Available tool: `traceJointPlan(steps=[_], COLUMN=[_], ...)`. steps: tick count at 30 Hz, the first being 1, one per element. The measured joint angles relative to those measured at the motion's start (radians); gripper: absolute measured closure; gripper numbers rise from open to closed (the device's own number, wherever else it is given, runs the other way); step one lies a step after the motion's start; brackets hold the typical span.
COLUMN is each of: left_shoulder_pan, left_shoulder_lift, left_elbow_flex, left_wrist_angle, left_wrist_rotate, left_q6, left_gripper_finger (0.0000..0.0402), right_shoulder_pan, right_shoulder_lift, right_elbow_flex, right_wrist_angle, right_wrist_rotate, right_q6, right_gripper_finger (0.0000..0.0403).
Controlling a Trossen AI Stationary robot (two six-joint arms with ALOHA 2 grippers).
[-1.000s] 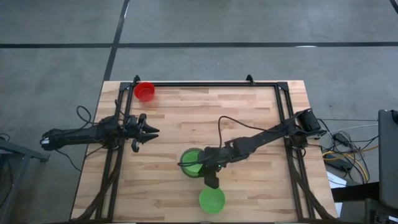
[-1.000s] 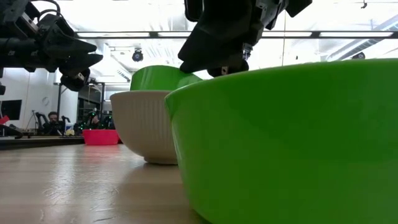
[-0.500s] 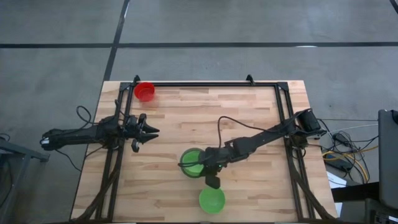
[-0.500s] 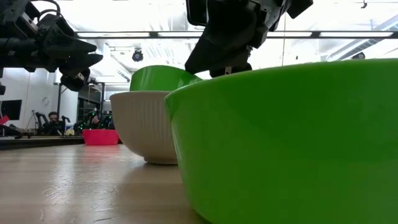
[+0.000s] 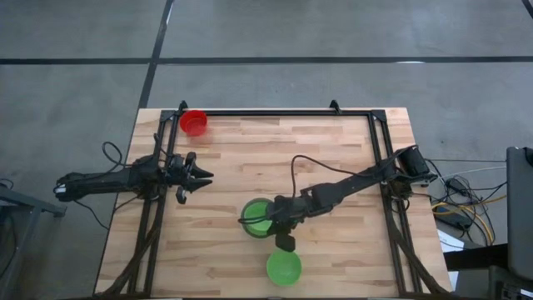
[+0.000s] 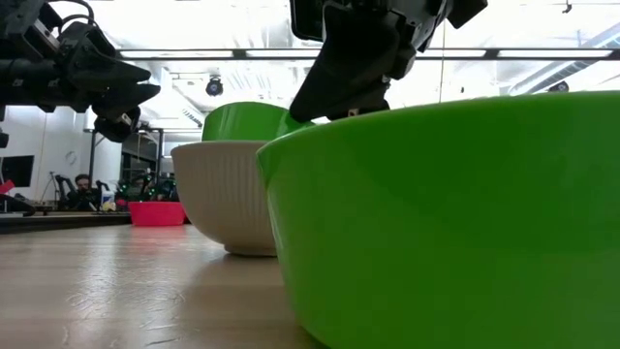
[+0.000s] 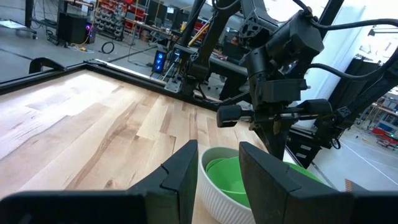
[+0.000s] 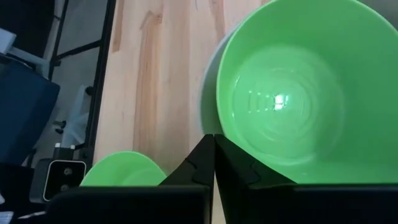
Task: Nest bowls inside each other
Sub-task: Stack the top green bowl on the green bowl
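Note:
A whitish ribbed bowl (image 6: 223,204) stands at the table's middle front. A green bowl (image 8: 280,99) sits tilted inside it. My right gripper (image 8: 214,144) reaches in from the table's right and is shut at that green bowl's near rim. A second green bowl (image 5: 283,267) rests on its base near the front edge. A red bowl (image 5: 193,122) stands at the far left corner. My left gripper (image 7: 219,168) waits open and level over the table's left side, touching nothing. My right gripper pinches the nested green bowl's rim (image 8: 221,132) between its two fingers, one over the bowl's inside and one outside it. The fingers slant down from the table's right and slightly far side. The bowl stays tilted inside the whitish bowl.
Black frame rails (image 5: 275,112) run along the table's far edge and both sides. Bare wood lies between the stack and the red bowl. The loose green bowl (image 6: 446,223) stands close in front of the stack.
My right gripper has shut, its fingertips coming together at the nested green bowl's rim. The bowls have stayed where they were.

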Motion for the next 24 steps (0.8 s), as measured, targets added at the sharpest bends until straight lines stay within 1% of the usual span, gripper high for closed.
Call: traceJointPlan(steps=[12,24], left_shoulder_pan=[0.000,0.000], left_shoulder_lift=[0.000,0.000], left_elbow_flex=[0.000,0.000], left_wrist_angle=[0.000,0.000], left_wrist_rotate=[0.000,0.000], left_q6=[0.000,0.000], left_gripper_finger=[0.0280,0.0280], right_shoulder_pan=[-0.001,-0.002], right_shoulder_lift=[0.000,0.000], right_elbow_flex=[-0.007,-0.008], right_wrist_angle=[-0.024,-0.072], right_wrist_rotate=[0.001,0.047], right_q6=[-0.020,-0.027], right_gripper_finger=[0.0394,0.0394])
